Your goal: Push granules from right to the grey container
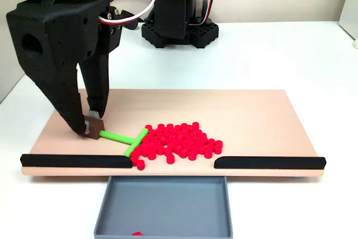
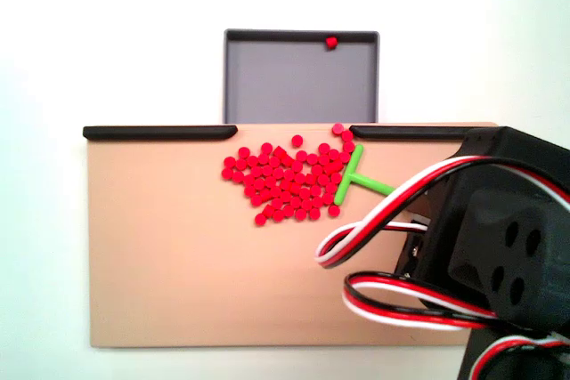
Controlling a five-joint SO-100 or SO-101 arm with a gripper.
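Your gripper [image 1: 94, 124] is clamped on the green T-stick's [image 1: 124, 139] handle, crossbar against the left of the granules [image 1: 178, 141], heaped just behind the gap between the black strips [image 1: 75, 160], so a near-side shove drops them into the grey container [image 1: 162, 225].

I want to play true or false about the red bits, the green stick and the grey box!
1. Most granules lie on the beige board. True.
2. The grey container is full of granules. False: one granule shows inside it.
3. The pincer holds the green stick by its end. True.
4. The black strips block the whole edge. False: a gap opens above the container.
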